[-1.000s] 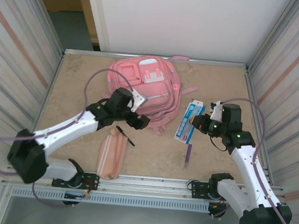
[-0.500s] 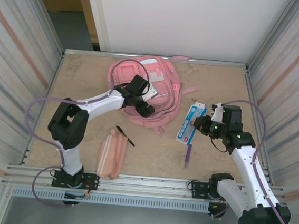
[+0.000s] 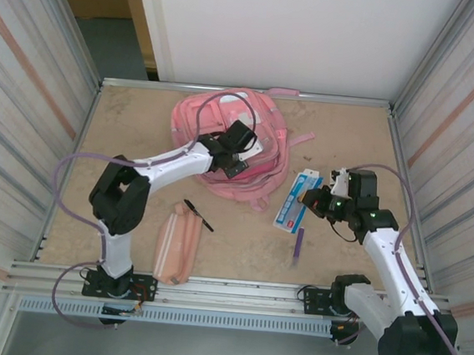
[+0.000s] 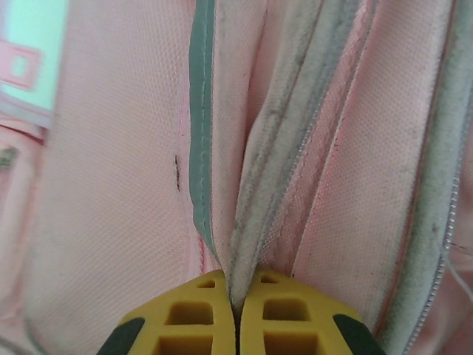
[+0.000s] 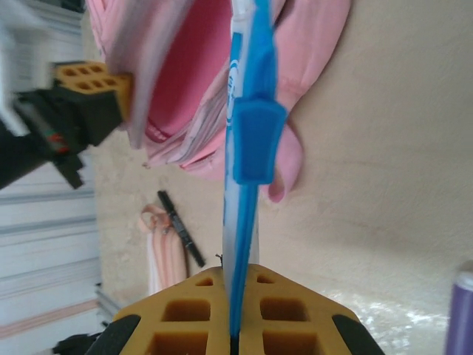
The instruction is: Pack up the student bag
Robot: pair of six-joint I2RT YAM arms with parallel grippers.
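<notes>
Left gripper point(image 4: 235, 302) is pinching a zipper seam point(image 4: 245, 222) of the woven pink student bag point(image 3: 194, 119); right gripper point(image 5: 235, 319) is clamping a flat blue packet point(image 5: 250, 133).

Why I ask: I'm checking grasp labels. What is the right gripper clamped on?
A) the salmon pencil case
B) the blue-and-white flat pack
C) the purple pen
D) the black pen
B: in the right wrist view the right gripper is shut on the blue-and-white flat pack, which stands edge-on between its yellow fingers.
</notes>
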